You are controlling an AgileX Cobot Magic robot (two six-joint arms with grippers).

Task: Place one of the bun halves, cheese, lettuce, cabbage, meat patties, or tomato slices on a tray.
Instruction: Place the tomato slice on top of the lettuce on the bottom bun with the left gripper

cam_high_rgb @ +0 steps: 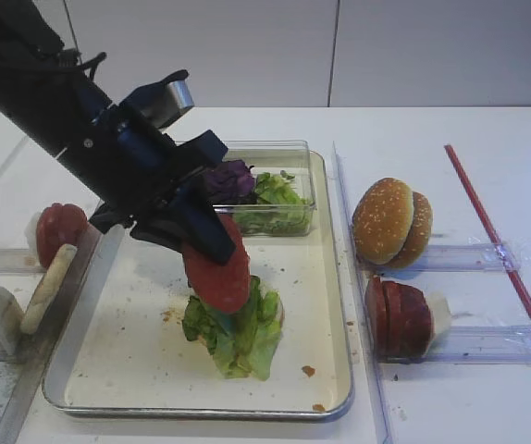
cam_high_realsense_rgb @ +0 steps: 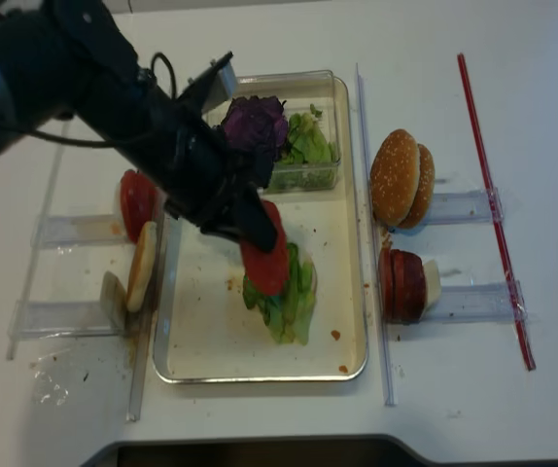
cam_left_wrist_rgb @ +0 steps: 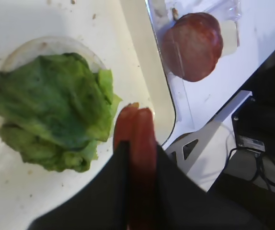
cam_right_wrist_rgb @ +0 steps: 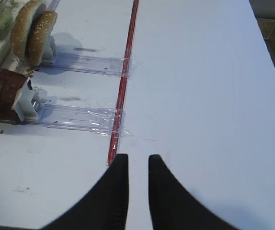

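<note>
the tray (cam_high_rgb: 326, 277) lies at the centre of the white table (cam_high_rgb: 487, 129), its cream floor flecked with crumbs. the left arm (cam_high_rgb: 53, 102) reaches in from the upper left over the tray. the left gripper (cam_high_rgb: 212, 242) is clenched on a tomato slice (cam_high_rgb: 217, 264), gripping it at its upper edge; in the left wrist view the red slice (cam_left_wrist_rgb: 136, 143) is pinched edge-on between the two dark fingers (cam_left_wrist_rgb: 176, 191). the slice hangs tilted just above a lettuce (cam_high_rgb: 236, 328) leaf that rests on a pale round base on the tray floor, and whether slice and lettuce touch cannot be told. a clear plastic box (cam_high_rgb: 275, 199) at the far end of the tray holds purple cabbage (cam_high_rgb: 230, 180) and more green leaves. right of the tray, the bun halves (cam_high_rgb: 393, 222) stand on edge in a clear holder, and the meat patties (cam_high_rgb: 400, 316) stand in a second holder nearer the camera. left of the tray, further tomato slices (cam_high_rgb: 60, 229) stand in a holder. the right gripper (cam_right_wrist_rgb: 138, 172) is released, jaws apart, hovering over bare table beside a red strip (cam_right_wrist_rgb: 124, 81), well apart from the tray.
</note>
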